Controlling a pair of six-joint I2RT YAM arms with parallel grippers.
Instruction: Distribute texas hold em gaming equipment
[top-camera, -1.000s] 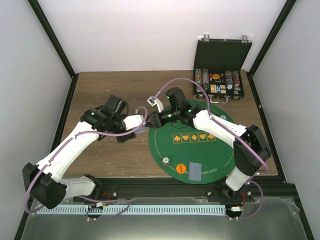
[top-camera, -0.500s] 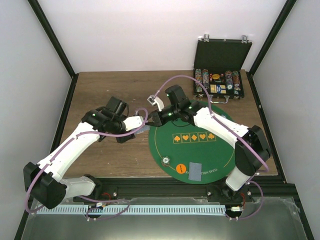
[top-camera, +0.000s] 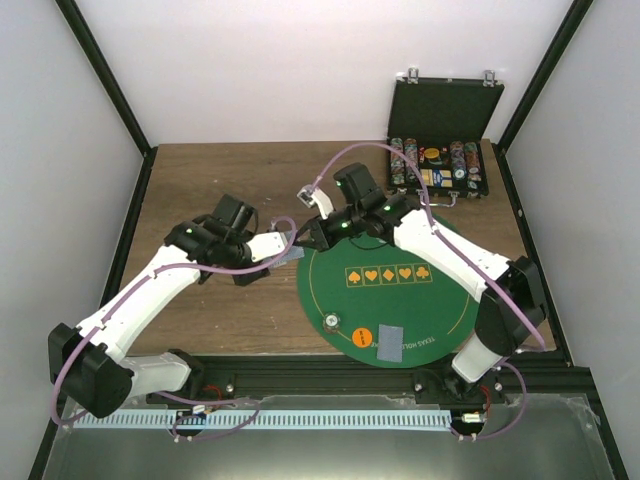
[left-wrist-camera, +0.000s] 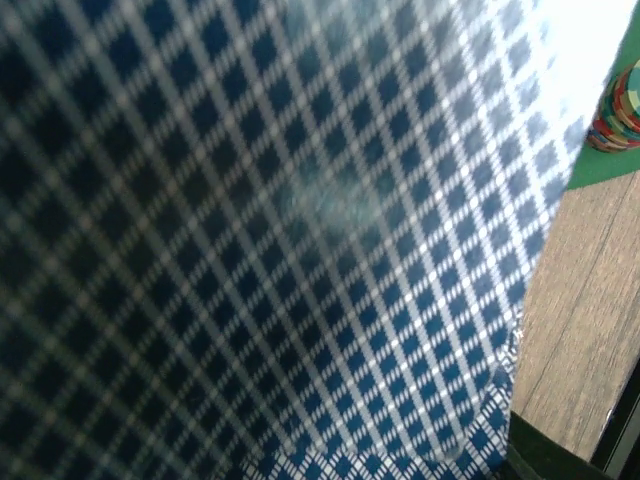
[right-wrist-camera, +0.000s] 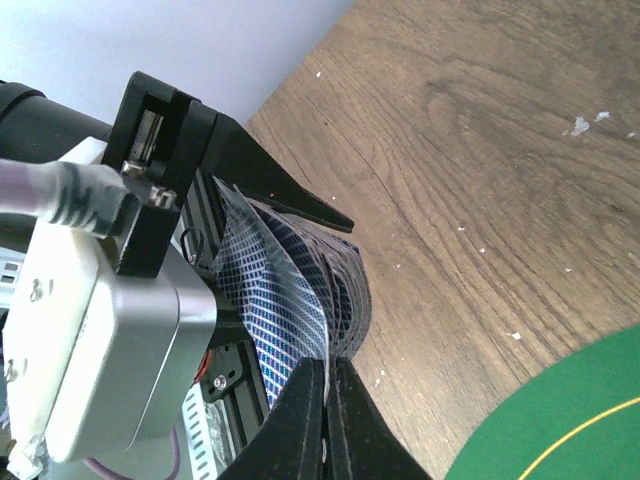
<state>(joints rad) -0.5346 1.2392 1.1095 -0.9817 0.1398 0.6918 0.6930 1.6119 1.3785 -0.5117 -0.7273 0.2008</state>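
A fanned deck of playing cards (right-wrist-camera: 290, 300) with blue-checked backs sits between the black fingers (right-wrist-camera: 290, 195) of my left gripper (top-camera: 283, 248), just off the left edge of the green mat. My right gripper (right-wrist-camera: 328, 365) is shut on the lower edge of the nearest card, which bends away from the rest. In the left wrist view a card back (left-wrist-camera: 300, 250) fills almost the whole frame and hides that gripper's fingers. On the mat's near side lie one grey-blue card (top-camera: 390, 342), an orange chip (top-camera: 362, 337) and a short stack of chips.
The round green mat (top-camera: 400, 300) covers the table's right half. The open black case (top-camera: 440, 165) with rows of chips stands at the back right. A short stack of chips (left-wrist-camera: 620, 110) shows on the green felt in the left wrist view. Bare wood lies at left and back.
My right gripper has shut on the edge of one card in the deck, and the right arm has shifted slightly back. The left arm has held still.
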